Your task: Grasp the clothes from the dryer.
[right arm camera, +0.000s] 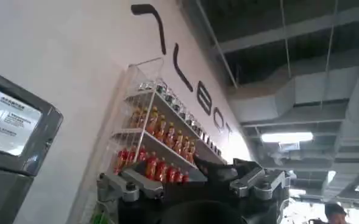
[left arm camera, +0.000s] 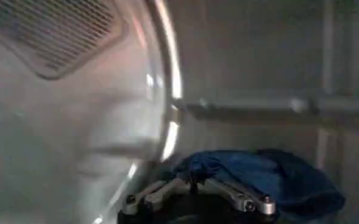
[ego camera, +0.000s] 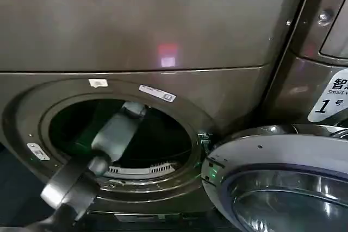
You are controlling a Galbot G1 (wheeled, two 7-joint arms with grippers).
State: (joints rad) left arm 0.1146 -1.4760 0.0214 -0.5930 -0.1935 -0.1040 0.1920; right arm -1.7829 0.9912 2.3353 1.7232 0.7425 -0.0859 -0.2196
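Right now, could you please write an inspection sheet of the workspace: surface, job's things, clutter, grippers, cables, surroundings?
Surface: drum wall inside the dryer, grey metal.
Job's things: blue clothes lying in the drum; round glass door swung open.
Clutter: nothing seen.
Grippers: left gripper inside the drum, at the blue clothes, fingers closed; right gripper away from the dryer, pointing up, holding nothing.
Cables: nothing seen.
Surroundings: neighbouring machine; wall rack of bottles.

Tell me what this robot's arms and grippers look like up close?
In the head view, the left arm is a smooth light-grey tube joined to a darker grey rounded joint housing, with no loose cables visible. The left gripper has silvery metal linkage bars fastened with dark round bolts. The right gripper has similar silver-grey metal links with bolts over a black body.
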